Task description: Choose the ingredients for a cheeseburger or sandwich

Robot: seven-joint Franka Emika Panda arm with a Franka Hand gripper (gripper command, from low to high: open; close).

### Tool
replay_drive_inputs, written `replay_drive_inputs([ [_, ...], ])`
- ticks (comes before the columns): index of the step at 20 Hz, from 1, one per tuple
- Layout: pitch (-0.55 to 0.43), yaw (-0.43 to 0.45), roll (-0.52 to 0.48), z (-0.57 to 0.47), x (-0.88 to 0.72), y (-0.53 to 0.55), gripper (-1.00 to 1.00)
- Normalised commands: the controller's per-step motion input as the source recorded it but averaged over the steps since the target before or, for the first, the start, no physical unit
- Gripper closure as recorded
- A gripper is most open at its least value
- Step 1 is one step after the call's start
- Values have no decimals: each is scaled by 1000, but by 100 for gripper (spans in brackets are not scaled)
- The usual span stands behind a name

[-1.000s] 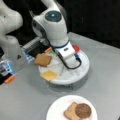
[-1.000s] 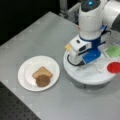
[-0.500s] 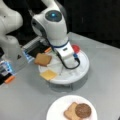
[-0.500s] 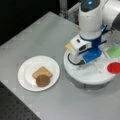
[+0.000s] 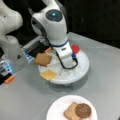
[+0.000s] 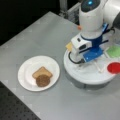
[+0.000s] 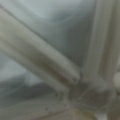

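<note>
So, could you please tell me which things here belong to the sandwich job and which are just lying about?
Job:
- toast slice under patty on the white plate
- second toast slice, cheese square, tomato disc, lettuce leaf on the round tray
- gripper, low over the tray's middle

Lying about:
- nothing loose; the orange piece is part of the other arm

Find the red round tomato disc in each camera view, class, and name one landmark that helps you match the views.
Front view: red round tomato disc at the round white tray's far rim, right of the arm.
Front view: the disc at the tray's right edge.
Wrist view: not visible; only pale ribs.
Shared landmark: white plate holding toast and patty.
</note>
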Motion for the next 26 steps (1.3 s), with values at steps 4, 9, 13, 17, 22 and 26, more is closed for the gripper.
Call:
replay_drive_inputs([
  [4, -15, -177, -51, 189, -189, 0, -100],
  [9, -4, -112, -100, 200, -178, -36, -100],
  [13, 41, -42, -172, 286, -108, -103, -100],
  [17, 113, 26, -173, 281, 27, -196, -100],
  [22, 223, -51, -89, 232, 154, -297, -100],
  [26, 341, -164, 0, 243, 231, -327, -100],
])
